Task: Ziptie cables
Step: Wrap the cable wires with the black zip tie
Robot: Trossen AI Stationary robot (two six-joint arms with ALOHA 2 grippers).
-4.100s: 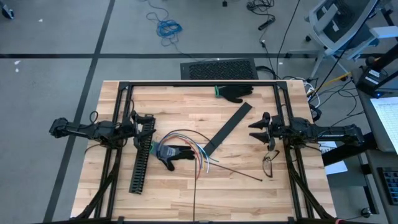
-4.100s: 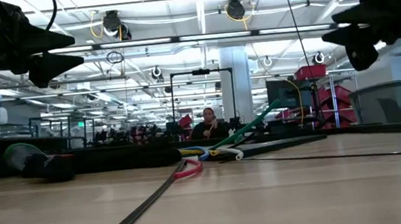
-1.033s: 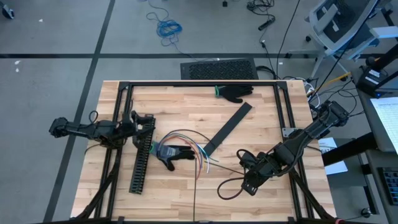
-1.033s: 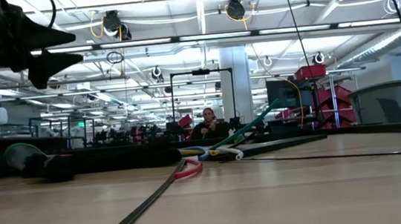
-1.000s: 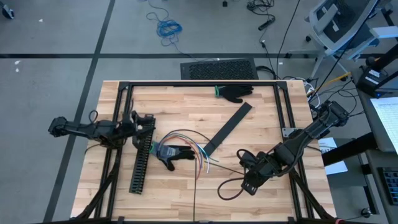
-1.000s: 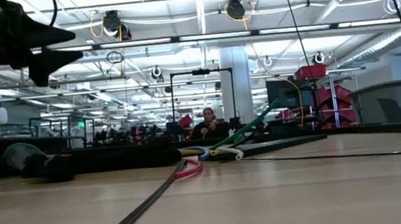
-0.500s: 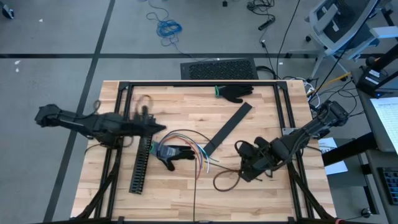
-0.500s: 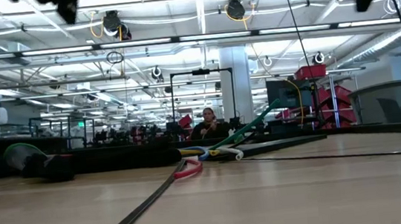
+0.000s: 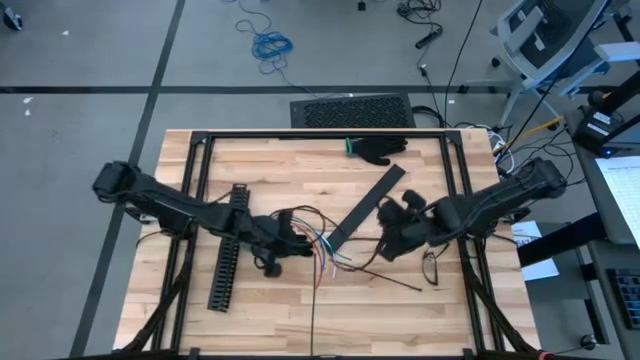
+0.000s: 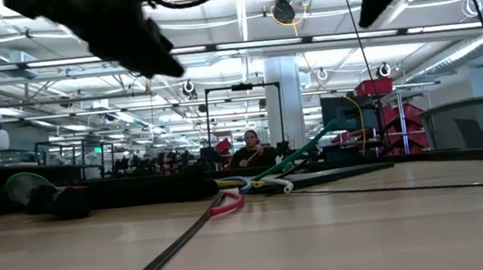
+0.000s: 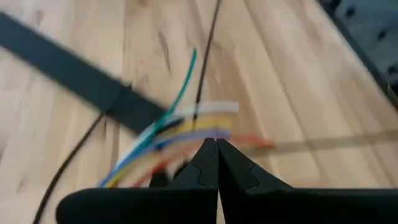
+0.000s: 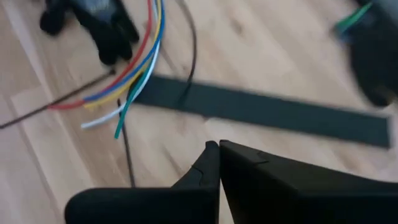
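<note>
My left gripper (image 11: pixel 217 144), shut and empty, hangs well above the loose multicoloured wire bundle (image 9: pixel 318 243) at mid-table. Bundle's ends fan toward my right gripper (image 12: pixel 219 148), also closed, empty, farther off.

Left arm: enters high view from left edge, extends diagonally down-right to centre of frame. Left gripper (image 9: pixel 292 238) at centre-left, fingers (image 11: pixel 205 163) pressed together, nothing between.
Right arm: enters from right edge, reaches left, slightly downward. Right gripper (image 9: pixel 386 243) right of centre, fingers (image 12: pixel 214 163) pressed together, empty.
</note>
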